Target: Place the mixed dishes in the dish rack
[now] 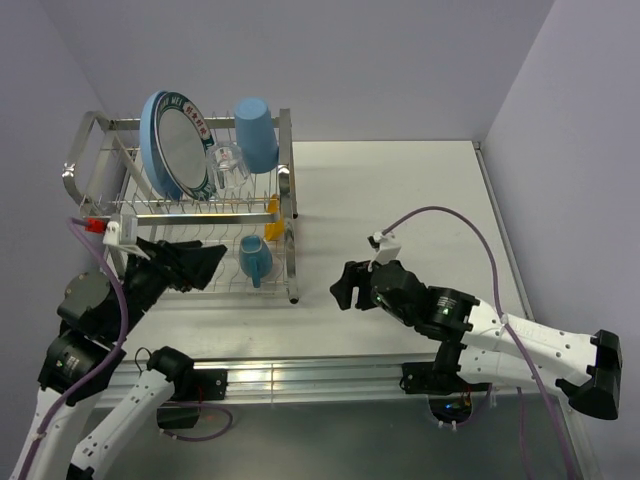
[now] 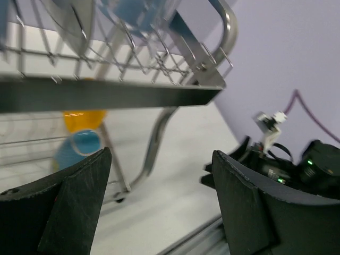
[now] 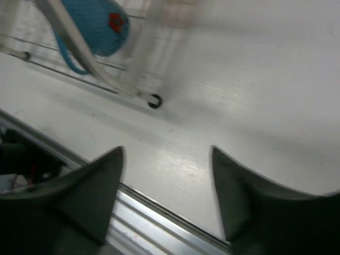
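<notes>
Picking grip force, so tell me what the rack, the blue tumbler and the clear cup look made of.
Dish rack: metal, likely chromed steel; shiny silver wires and tubes. Blue tumbler: probably plastic; opaque, even, matte colour. Clear glass: see-through with glints; glass or clear plastic, cannot tell.

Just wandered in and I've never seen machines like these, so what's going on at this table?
Two robot arms are loading a large chrome wire dish rack. A large plain blue plate, a white plate with a dark patterned rim, a clear glass and a blue tumbler sit in the upper tier; a small yellow-orange bowl and a light blue mug sit below. The left tool, by the rack's front, and the right tool, over the white table beside it, are open and empty.
</notes>
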Tool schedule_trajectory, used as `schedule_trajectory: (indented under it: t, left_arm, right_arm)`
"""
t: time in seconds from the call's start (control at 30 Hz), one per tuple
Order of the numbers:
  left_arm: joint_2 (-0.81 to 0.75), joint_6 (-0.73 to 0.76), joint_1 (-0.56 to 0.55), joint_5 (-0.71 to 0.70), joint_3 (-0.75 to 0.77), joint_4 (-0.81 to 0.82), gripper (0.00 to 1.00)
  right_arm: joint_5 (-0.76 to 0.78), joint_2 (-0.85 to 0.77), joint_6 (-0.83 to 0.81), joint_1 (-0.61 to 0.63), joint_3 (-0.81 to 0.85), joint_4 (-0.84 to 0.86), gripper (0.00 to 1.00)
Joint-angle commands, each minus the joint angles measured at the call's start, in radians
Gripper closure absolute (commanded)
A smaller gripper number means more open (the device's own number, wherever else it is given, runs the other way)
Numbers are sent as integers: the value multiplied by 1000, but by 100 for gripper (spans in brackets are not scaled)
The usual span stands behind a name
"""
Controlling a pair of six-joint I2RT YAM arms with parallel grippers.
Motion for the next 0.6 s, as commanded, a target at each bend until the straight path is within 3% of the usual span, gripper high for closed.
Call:
schedule_trajectory:
  t: [0.0, 0.07, 0.2, 0.57]
  left_arm:
    - [-105, -143, 1, 188, -134, 236, 17]
    - [-192, -204, 0, 224, -249, 347, 17]
    - [-325, -290, 0, 267, -395, 450, 15]
    - [-577, -364, 1, 325, -602, 453, 13]
  right_arm:
    - [-52, 7, -90, -7, -10, 234, 19]
    - [-57, -14, -106, -7, -68, 309, 1]
    - [-109, -117, -132, -7, -201, 533, 0]
    - [-172, -420, -139, 2, -522, 799, 0]
